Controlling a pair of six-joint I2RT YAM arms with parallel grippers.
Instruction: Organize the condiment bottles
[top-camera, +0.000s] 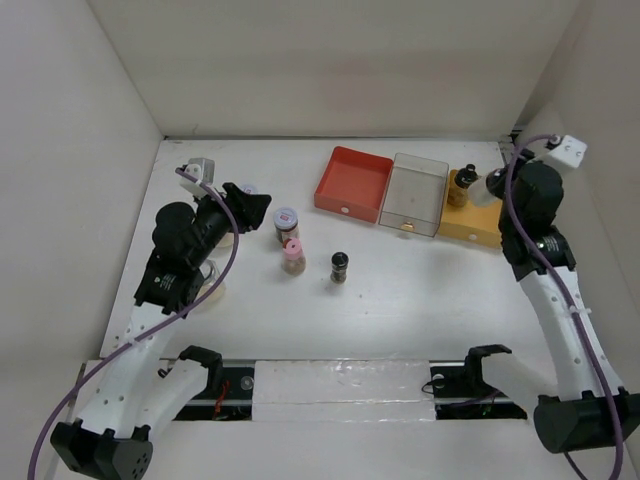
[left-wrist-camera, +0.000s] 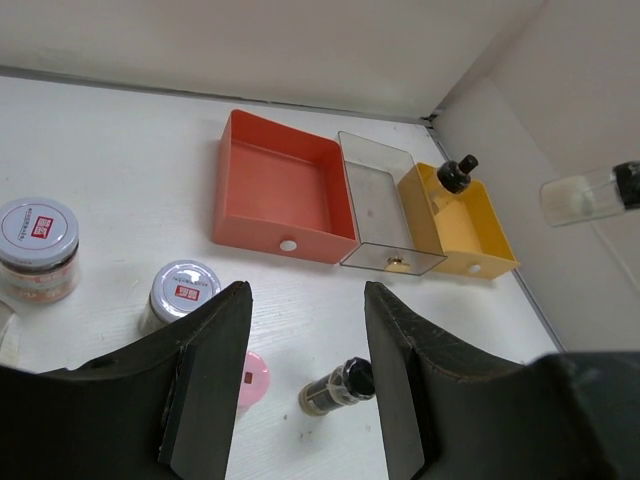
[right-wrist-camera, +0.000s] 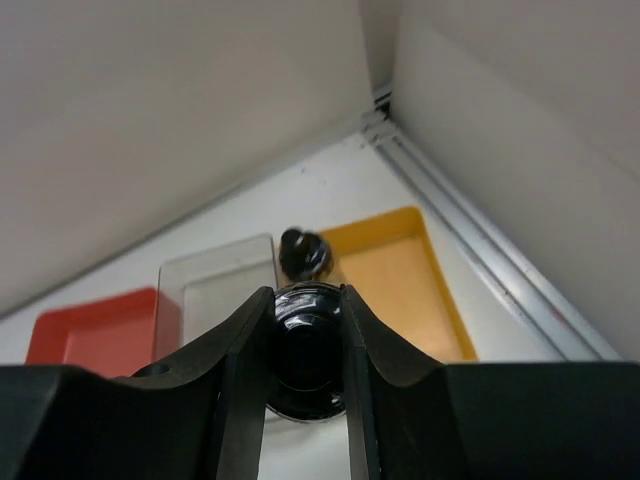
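Yellow tray (top-camera: 470, 224), black-lidded bottle (top-camera: 460, 187) (upright)

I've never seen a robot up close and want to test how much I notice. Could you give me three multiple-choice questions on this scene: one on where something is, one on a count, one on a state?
1. Which tray holds the standing black-capped bottle?
A. red square plastic tray
B. clear square plastic tray
C. yellow square plastic tray

2. How many square trays are in the row?
A. two
B. three
C. five

3. The right gripper is:
A. open and empty
B. shut on a black-lidded jar
C. lying flat on the table

Answers:
1 C: the bottle stands upright in the yellow tray's far corner.
2 B: red, clear and yellow trays sit side by side.
3 B: the wrist view shows both fingers pressed against the jar's lid.
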